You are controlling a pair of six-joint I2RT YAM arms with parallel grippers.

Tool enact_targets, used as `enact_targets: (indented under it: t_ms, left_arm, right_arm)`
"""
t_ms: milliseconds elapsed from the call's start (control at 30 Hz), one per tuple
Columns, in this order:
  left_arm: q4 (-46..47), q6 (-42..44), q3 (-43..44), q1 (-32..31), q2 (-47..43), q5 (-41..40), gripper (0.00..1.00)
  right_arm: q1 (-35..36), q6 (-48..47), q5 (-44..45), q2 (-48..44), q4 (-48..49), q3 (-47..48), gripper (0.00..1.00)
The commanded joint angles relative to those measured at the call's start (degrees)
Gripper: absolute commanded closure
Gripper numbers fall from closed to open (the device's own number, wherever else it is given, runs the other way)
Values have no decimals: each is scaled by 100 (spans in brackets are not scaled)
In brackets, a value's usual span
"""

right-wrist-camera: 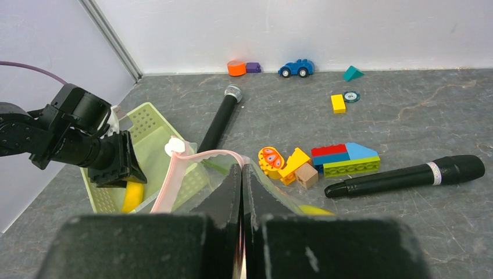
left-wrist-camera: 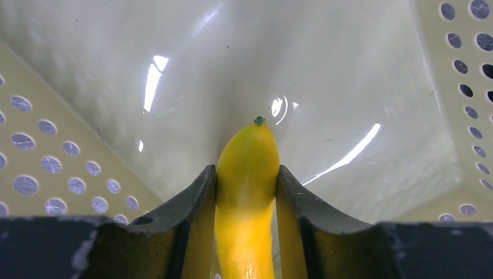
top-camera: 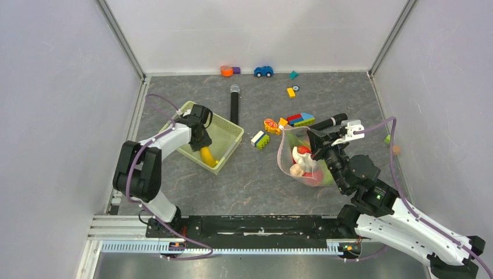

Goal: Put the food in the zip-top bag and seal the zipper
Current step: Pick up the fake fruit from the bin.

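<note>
We pinch the banana [left-wrist-camera: 249,145] in the left basket [top-camera: 229,131] with our left gripper [left-wrist-camera: 246,174] while our right gripper [right-wrist-camera: 242,174] pinches the bag [top-camera: 289,142]; next, lift it across.

Bare table [top-camera: 250,180] between basket [top-camera: 231,145] and zip-top bag [top-camera: 288,154] (blocks [top-camera: 260,139], a microphone [top-camera: 234,107] at its far side)

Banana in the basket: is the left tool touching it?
Touching. The left wrist view shows the banana wedged in the left tool, with both fingers flush against its sides and no gap visible.
</note>
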Motion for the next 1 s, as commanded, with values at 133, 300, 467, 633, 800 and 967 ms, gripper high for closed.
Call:
enact_targets:
  t_ms: [133,300,467,633,800,967]
  left_arm:
    - [-2,-130,9,-61,-214,-13,76]
    - [-138,-146,279,-74,-723,-356,98]
    - [436,-74,289,-354,-2079,-815,98]
    - [543,-201,523,-949,-3171,-1353,98]
    - [1294,-171,689,-2225,-3543,-1434,98]
    - [2378,158,917,-3640,-3199,-1873,98]
  right_arm:
    - [2,-53,41,-102,349,125,100]
    - [1,-53,14,-102,347,125,100]
    - [4,-49,-131,-119,351,133,100]
    - [2,-17,-337,-79,373,143,100]
    - [4,31,-573,-2,426,142,100]
    - [-3,98,-668,-22,440,134,100]
